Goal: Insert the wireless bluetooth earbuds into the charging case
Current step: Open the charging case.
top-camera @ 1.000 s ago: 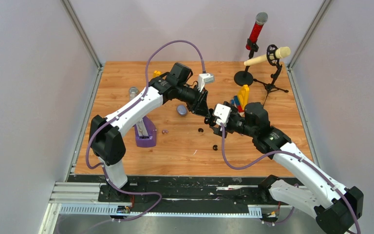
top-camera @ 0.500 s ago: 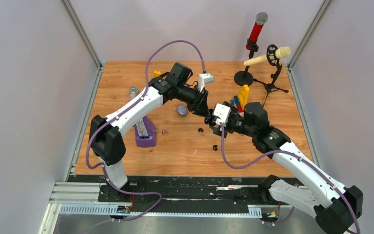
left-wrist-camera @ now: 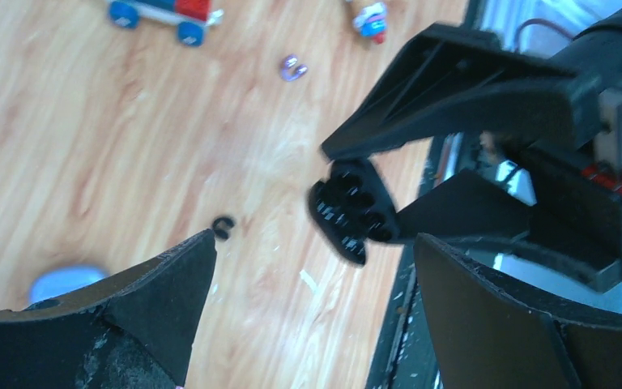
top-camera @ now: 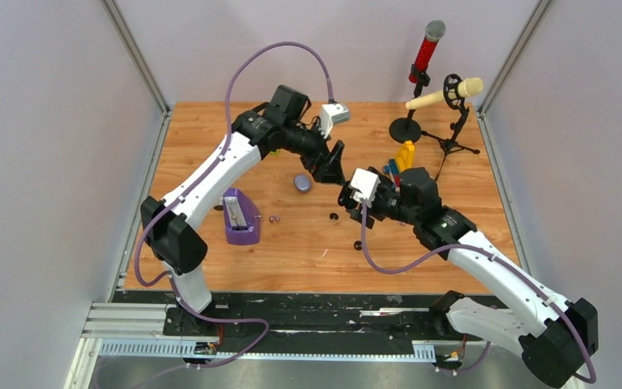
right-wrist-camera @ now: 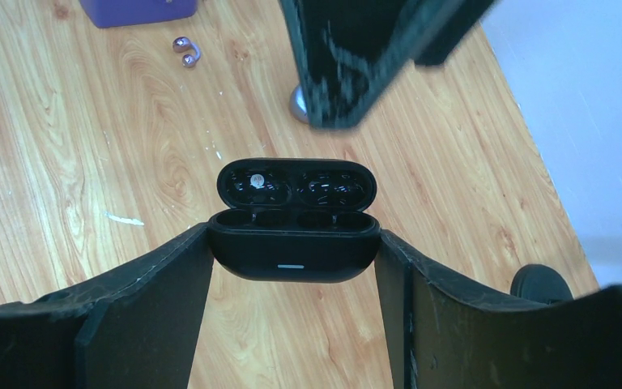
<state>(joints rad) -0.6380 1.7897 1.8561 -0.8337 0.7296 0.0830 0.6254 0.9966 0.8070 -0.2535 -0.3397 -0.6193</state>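
Observation:
My right gripper (right-wrist-camera: 296,243) is shut on the black charging case (right-wrist-camera: 294,243), one finger on each end. Its lid (right-wrist-camera: 296,185) stands open and the wells look dark. In the top view the right gripper (top-camera: 348,199) holds the case above the table's middle. My left gripper (top-camera: 334,164) hangs open just beyond it, nothing between its fingers. From the left wrist the case (left-wrist-camera: 352,209) shows ahead of the open left gripper (left-wrist-camera: 314,267). A black earbud (top-camera: 334,216) and another (top-camera: 357,245) lie on the wood, one black earbud (left-wrist-camera: 223,228) near my left finger. Purple earbuds (top-camera: 274,218) (right-wrist-camera: 185,50) lie further left.
A grey-purple closed case (top-camera: 302,182) lies under the left arm. A purple box (top-camera: 240,217) stands at the left, a metal can (top-camera: 222,151) behind it. Toy blocks (top-camera: 403,158) and two microphone stands (top-camera: 409,126) fill the back right. A toy car (left-wrist-camera: 162,10) and small bottle (left-wrist-camera: 370,16) show in the left wrist view.
The left gripper has opened wide and drawn back and up, away from the case. The right gripper has shifted slightly left, still holding the case.

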